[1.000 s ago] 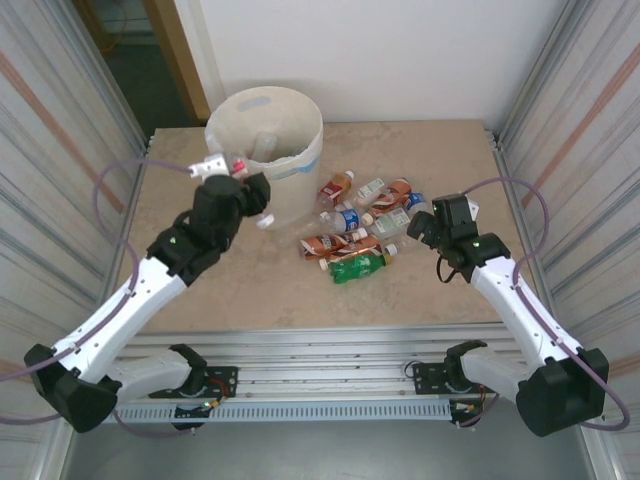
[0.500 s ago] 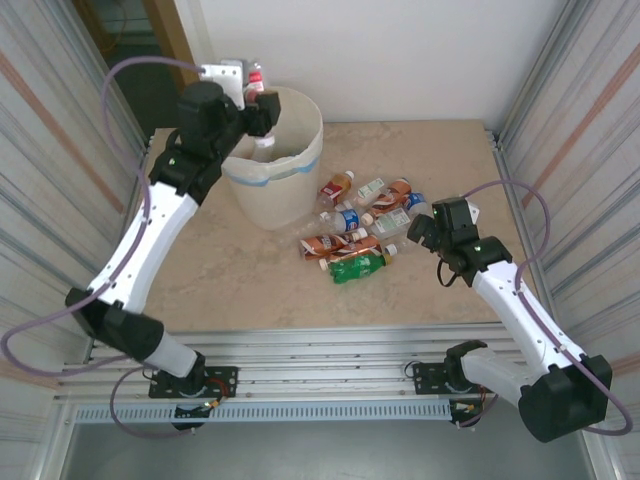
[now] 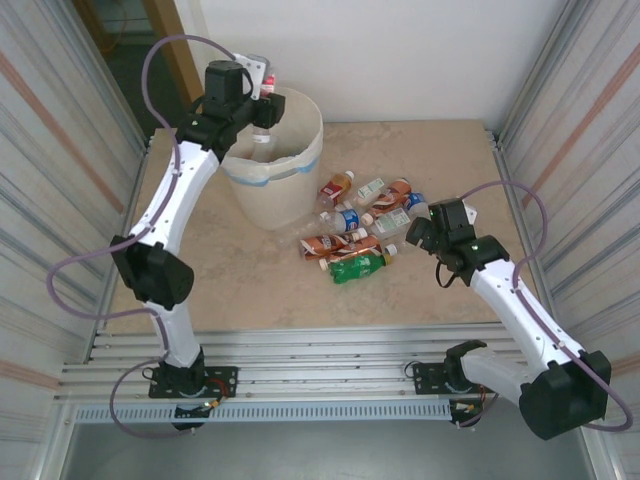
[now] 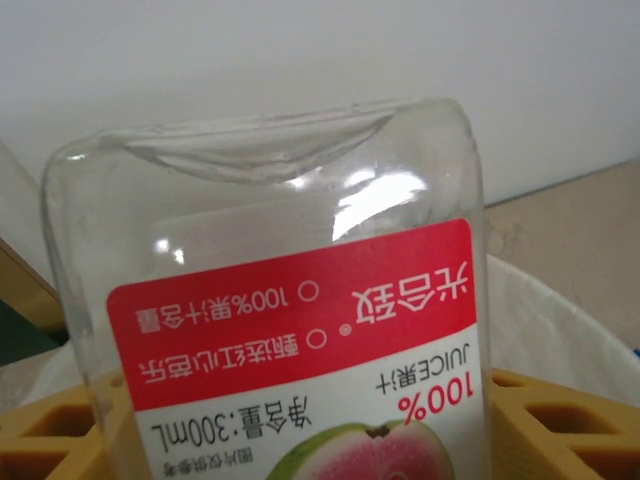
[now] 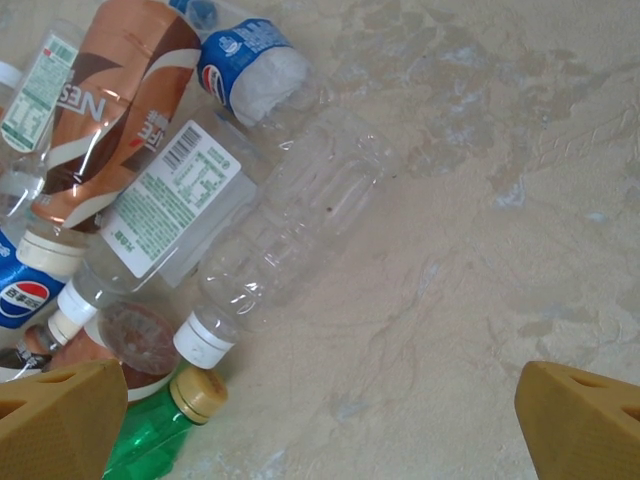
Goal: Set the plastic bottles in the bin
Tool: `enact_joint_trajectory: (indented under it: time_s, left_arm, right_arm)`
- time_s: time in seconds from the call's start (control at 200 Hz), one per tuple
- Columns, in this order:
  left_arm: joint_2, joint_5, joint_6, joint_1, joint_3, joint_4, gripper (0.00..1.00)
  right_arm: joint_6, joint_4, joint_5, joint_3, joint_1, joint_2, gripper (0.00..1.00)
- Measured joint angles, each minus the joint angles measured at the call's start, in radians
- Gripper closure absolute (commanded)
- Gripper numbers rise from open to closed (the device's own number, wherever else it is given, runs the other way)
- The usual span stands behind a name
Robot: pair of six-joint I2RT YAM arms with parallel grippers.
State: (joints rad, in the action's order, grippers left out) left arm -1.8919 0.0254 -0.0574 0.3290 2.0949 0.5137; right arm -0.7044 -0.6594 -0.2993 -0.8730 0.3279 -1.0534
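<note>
Shift clear red-labelled plastic juice bottle [image 4: 290, 300], clamped in left gripper [image 3: 262, 95] above rim of cream-white round bin [image 3: 300, 190], fully over the mouth before letting go, with wide-apart right gripper [image 3: 420, 232] hovering beside loose bottles [image 3: 355, 240] on counter [image 3: 250, 290].

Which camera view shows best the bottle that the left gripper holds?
The left wrist view: the bottle is close up, its red label readable, between the fingers. The top view shows it small, in the left gripper above the bin. The right wrist view looks at other bottles on the table.
</note>
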Motion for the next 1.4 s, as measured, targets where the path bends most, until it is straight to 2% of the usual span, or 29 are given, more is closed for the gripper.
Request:
enact_joint_trajectory:
  time_s: [0.416,0.531,0.811,1.172,1.403]
  left_arm:
    - [-0.074,-0.046,-0.018,0.000,0.002,0.067,0.43]
    - [-0.079,-0.064,-0.017,0.000,0.002,0.067,0.27]
    - [-0.082,-0.104,0.011,0.000,0.004,0.069,0.01]
    - [-0.051,-0.095,0.035,0.013,0.026,0.085,0.01]
    - [0.139,-0.016,0.018,0.143,-0.116,0.034,0.01]
  right_arm:
    - [-0.003,-0.009,-0.019,-0.002,0.008,-0.014,0.02]
    - [-0.003,-0.009,-0.019,-0.002,0.008,-0.014,0.02]
    - [-0.003,-0.008,-0.022,-0.002,0.009,-0.014,0.02]
    - [-0.003,-0.017,-0.045,-0.003,0.009,-0.014,0.02]
    - [-0.025,-0.045,-0.069,-0.019,0.008,-0.031,0.02]
